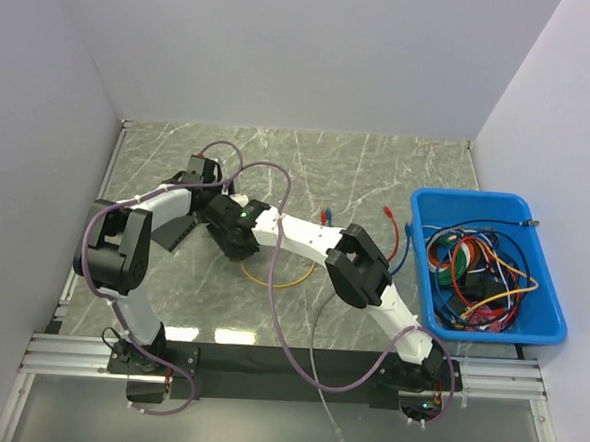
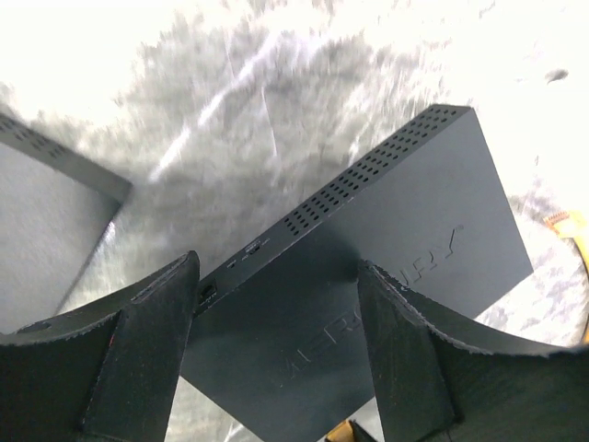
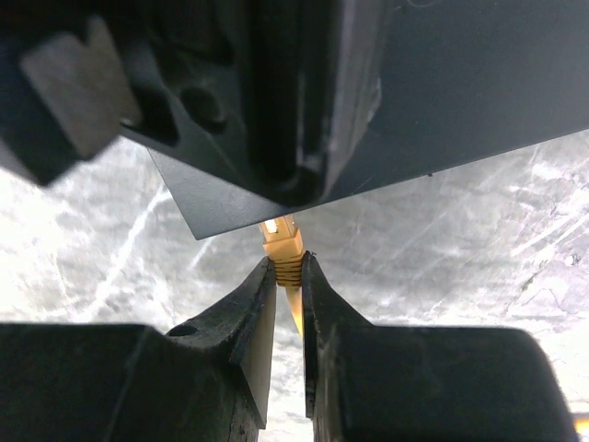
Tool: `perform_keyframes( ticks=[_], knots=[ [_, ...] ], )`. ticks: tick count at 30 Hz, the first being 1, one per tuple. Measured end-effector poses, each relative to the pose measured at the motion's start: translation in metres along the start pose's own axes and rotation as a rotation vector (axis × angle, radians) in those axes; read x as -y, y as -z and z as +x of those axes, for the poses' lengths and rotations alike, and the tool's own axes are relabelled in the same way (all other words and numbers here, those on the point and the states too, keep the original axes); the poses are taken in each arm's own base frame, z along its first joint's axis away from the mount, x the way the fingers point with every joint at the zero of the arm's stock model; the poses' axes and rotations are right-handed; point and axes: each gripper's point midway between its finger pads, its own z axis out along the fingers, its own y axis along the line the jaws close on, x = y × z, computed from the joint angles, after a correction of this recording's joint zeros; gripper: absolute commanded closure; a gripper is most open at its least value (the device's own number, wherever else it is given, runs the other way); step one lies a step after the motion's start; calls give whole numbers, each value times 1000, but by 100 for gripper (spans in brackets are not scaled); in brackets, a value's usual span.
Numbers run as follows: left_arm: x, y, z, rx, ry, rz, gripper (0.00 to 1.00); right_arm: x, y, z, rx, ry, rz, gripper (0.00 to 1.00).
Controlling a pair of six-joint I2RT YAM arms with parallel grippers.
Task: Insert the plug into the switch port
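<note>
Blur takes most of the upper right wrist view. A dark, out-of-focus mass crowds in beyond the jaw tips, and it is hard to tell where the left arm's hardware ends and the switch [image 3: 442, 92] begins. No port opening can be made out there, as the switch shows only a flat dark face and a corner. Whether the plug's tip sits in a port or merely against the edge cannot be told.

The right gripper [image 3: 287, 265] is pinched tight on the plug [image 3: 282, 241], with its boot caught between the two fingertips. The plug's long axis runs straight out from the jaws. Its clear head points away from them and reaches the switch's near edge just past the tips. A short piece of yellow cable [image 3: 295, 313] trails back down the slot between the fingers.

In the left wrist view the left gripper [image 2: 276, 354] has its jaws set wide, open around the switch. The box fills the gap between them and extends forward and to the right of the tips. A line of vent holes [image 2: 368, 175] runs along its top edge, and a small opening shows beside the left-hand finger [image 2: 138, 359]. Lettering on the lid is too faint to read.

From overhead both wrists overlap, hiding plug and switch alike.
</note>
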Motion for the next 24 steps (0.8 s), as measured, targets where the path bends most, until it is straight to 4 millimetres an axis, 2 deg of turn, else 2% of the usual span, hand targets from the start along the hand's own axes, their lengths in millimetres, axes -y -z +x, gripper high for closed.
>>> perform_keyframes(
  ticks=[5, 12, 15, 19, 22, 24],
  knots=[
    [0, -4, -10, 41, -3, -6, 26, -2, -4, -8, 6, -35, 21, 100],
    [-3, -5, -13, 57, -4, -20, 25, -3, -9, -10, 13, -41, 12, 100],
    [-5, -5, -15, 64, -12, -29, 25, -3, -12, -10, 39, -29, -19, 89],
    [-5, -5, -14, 62, -19, -31, 25, -3, -15, -8, 71, -7, -69, 66],
    [-5, -1, -7, 30, -14, -32, 25, -3, -16, -15, 130, 7, -104, 54],
    [-6, 0, -5, 20, -7, -34, 24, -1, -14, -14, 155, 16, -120, 50]
  ],
)
